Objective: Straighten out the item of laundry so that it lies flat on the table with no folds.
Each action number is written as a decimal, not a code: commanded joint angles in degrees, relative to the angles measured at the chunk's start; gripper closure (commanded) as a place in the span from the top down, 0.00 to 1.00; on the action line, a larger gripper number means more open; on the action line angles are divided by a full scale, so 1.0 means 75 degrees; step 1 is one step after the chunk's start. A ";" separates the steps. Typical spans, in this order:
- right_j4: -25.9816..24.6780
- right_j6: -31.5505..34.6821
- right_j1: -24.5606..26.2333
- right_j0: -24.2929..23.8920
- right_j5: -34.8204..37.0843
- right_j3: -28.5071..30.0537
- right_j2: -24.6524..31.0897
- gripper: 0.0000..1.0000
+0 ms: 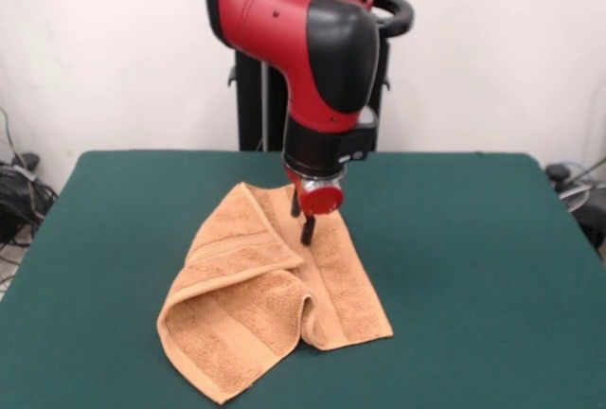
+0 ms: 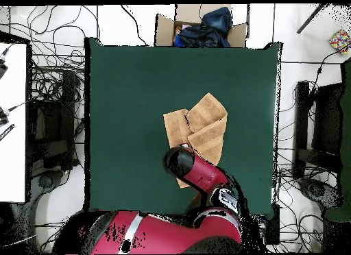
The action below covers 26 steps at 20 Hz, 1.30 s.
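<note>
The Sawyer's jaws [image 1: 307, 229], wide open, hang over the far half of the orange-tan towel [image 1: 270, 295], its doubled-over flap lying toward seven o'clock on the green surface [image 1: 473, 267]

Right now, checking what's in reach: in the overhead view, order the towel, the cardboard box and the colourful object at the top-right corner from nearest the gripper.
The gripper is hidden under the arm there.
1. Towel, directly beneath.
2. Cardboard box, beyond the table's far edge.
3. Colourful object, top right.
</note>
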 commanded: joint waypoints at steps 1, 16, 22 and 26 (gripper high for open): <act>0.0112 0.0779 0.0501 0.0108 -0.0031 -0.0784 0.0234 1.00; 0.0690 0.1650 -0.0462 0.1179 0.0610 -0.0106 0.0449 1.00; 0.0744 0.1515 -0.0473 0.1195 0.0567 0.0059 0.0492 1.00; 0.0764 0.1458 -0.0360 0.1167 0.0566 -0.0045 0.0438 1.00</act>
